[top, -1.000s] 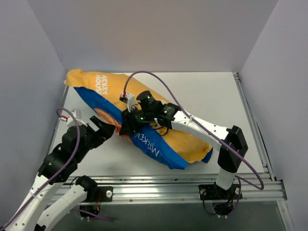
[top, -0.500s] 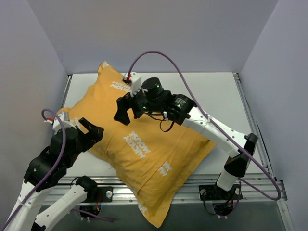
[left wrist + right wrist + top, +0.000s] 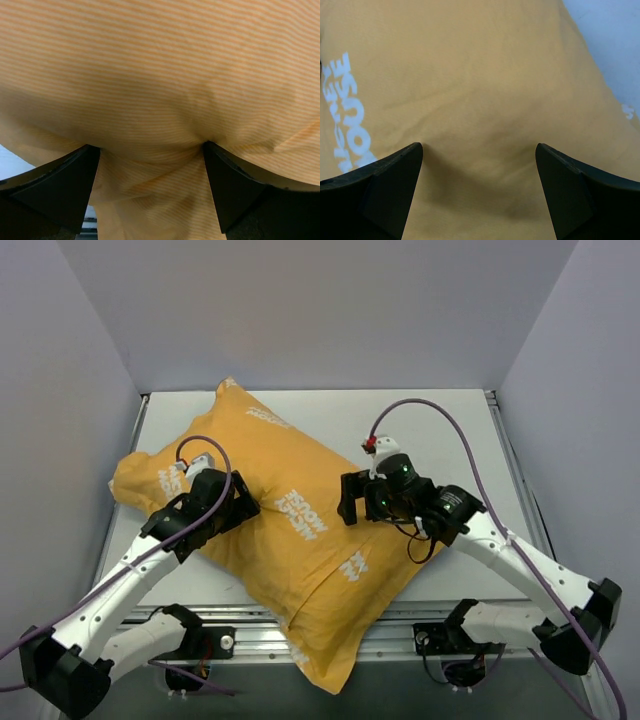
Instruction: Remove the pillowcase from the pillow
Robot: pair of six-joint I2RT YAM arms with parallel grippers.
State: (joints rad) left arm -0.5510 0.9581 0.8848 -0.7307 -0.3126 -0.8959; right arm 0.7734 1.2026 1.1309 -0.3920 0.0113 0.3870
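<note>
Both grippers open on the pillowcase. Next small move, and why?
Probably close the left gripper: its jaws stand open with a fold of the orange pillowcase bunched between them, so a pinch looks ready. The right gripper is open too, but over smoother fabric with less to grab.

pillowcase (image 3: 310,565) orange-yellow side up, white lettering all over, puffy and filled out, pillow hidden inside, lying diagonal from the tabletop's (image 3: 440,430) far-left corner, one corner drooping over the near edge
</note>
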